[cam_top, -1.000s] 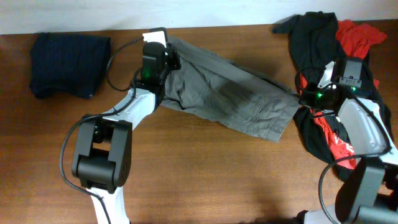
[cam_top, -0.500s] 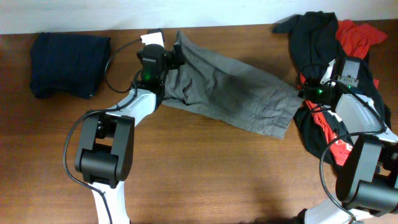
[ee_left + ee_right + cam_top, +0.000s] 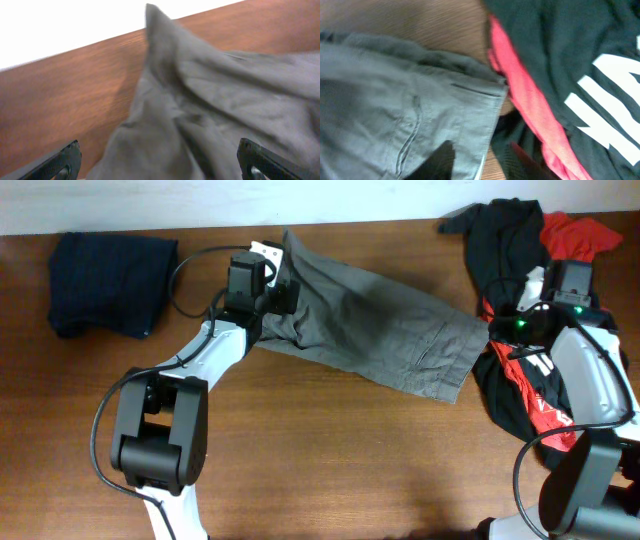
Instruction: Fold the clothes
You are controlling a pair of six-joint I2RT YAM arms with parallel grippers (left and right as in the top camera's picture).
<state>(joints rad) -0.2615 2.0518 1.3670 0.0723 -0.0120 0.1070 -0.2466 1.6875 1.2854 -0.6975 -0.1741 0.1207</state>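
My left claw (image 3: 283,280) is at the upper-left end of the crumpled grey fabric garment (image 3: 390,330), near the back edge of the brown wooden table (image 3: 330,460). In the left wrist view its two fingers (image 3: 67,160) stand wide apart at the bottom corners of the frame. The grey cloth is bunched in the gap between them and neither finger presses on it. One fold of the cloth stands up in a peak toward the back edge of the table.

The rest of the grey garment lies mostly flat, slanting from back left toward front right. Its right-hand hem is just beside the heap of black and red clothes (image 3: 520,240) on the right side of the table.

My right claw (image 3: 500,330) hangs where that hem meets the heap. The right wrist view is blurred. It shows two dark fingers (image 3: 445,160) with a narrow gap, and the grey hem and some dark cloth lie in that gap. I cannot tell whether the right claw is clamped on the cloth or just open over it. A black shirt with white print (image 3: 570,50) and a strip of red fabric (image 3: 520,95) lie to the right of the hem.

A folded dark navy cloth bundle (image 3: 105,285) sits at the back left of the table, well apart from the grey garment
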